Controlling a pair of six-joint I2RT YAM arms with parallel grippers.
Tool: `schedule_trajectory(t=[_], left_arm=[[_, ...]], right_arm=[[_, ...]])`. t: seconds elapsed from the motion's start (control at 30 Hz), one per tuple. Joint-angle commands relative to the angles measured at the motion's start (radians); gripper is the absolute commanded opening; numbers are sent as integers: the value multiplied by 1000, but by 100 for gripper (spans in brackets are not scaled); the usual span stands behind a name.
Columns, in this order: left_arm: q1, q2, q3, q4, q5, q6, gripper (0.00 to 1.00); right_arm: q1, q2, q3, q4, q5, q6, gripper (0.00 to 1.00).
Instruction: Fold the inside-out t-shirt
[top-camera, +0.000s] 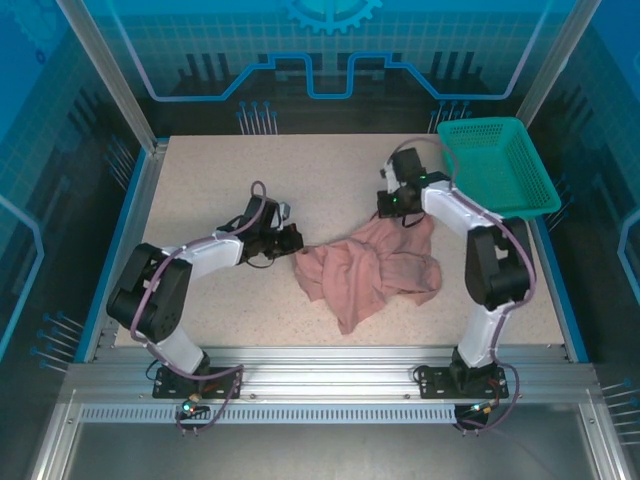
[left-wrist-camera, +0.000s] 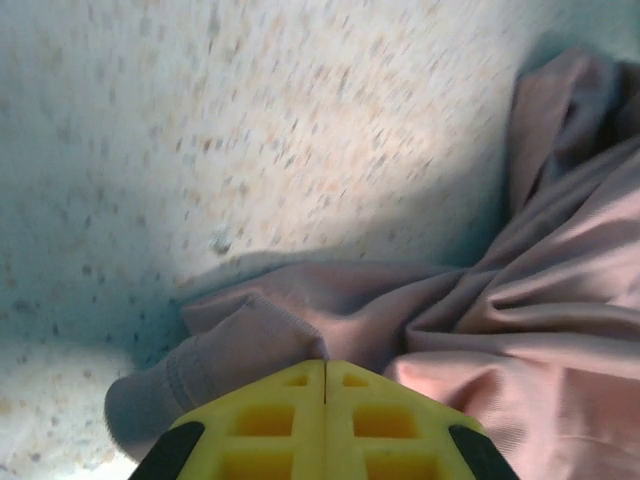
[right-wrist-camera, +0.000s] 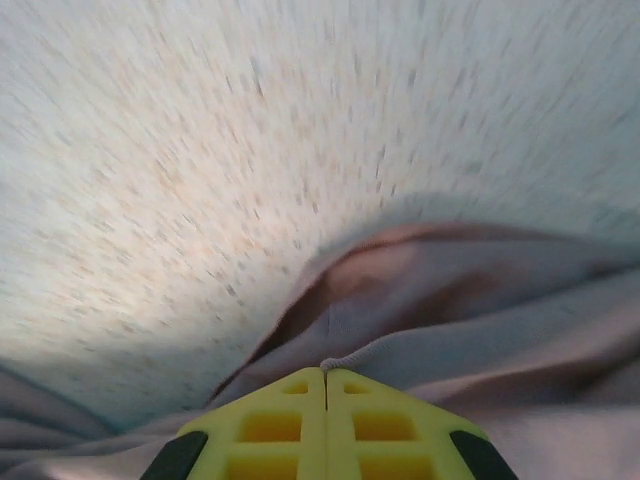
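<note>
Fingertips of the left gripper (top-camera: 292, 241) touch the 9 o'clock corner of the pink t-shirt (top-camera: 370, 268) in the top view, and the right gripper (top-camera: 393, 208) sits on the shirt's edge at about 12 o'clock. From this height I cannot tell how the jaws stand. The t-shirt lies crumpled near the middle of the table (top-camera: 200, 180), a little toward 3 o'clock, between the two arms. A teal basket (top-camera: 497, 165) stands at the table's 2 o'clock corner, apart from the shirt.

In the left wrist view, the two yellow fingers (left-wrist-camera: 275, 420) are pressed together with no gap between them, and the left gripper (left-wrist-camera: 325, 365) pinches a stitched hem of the t-shirt (left-wrist-camera: 540, 330) at its tips. The cloth spreads in folds from 6 o'clock up to 2 o'clock, and the speckled table (left-wrist-camera: 200, 150) fills the side from 9 to 12 o'clock.

In the right wrist view, the yellow fingers (right-wrist-camera: 270, 425) are also closed tight. At the tips of the right gripper (right-wrist-camera: 325, 372) a small piece of stitched edge comes out from between them, so the t-shirt (right-wrist-camera: 480, 300) is held. The picture is blurred; the table (right-wrist-camera: 250, 130) lies toward 12 o'clock.
</note>
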Motion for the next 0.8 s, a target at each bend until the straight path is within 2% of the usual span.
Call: schedule_trajectory(t=[0.0, 0.17, 0.3, 0.4, 0.53, 0.6, 0.63, 0.67, 0.77], left_arm=[[29, -127, 82, 70, -68, 53, 0], [40, -296, 176, 118, -155, 153, 0], [40, -439, 147, 158, -176, 221, 0], [40, -557, 45, 163, -148, 230, 0], [29, -732, -163, 120, -80, 226, 0], [17, -788, -270, 85, -53, 217, 13], [9, -807, -325, 67, -41, 210, 21], [-1, -815, -375, 49, -35, 193, 25], [-27, -819, -459, 25, -18, 129, 36]], right_arm=[[-39, -161, 85, 90, -45, -13, 0], [-75, -337, 146, 131, -75, -24, 0], [-80, -480, 114, 120, -51, -46, 0], [-78, -615, -22, 117, -31, -36, 0], [-71, -839, -318, 99, 24, 2, 0], [-64, -938, -479, 83, 57, 49, 7], [-59, -983, -573, 75, 70, 77, 14], [-53, -1032, -671, 65, 80, 115, 23], [-25, -1124, -828, 63, 55, 186, 37]])
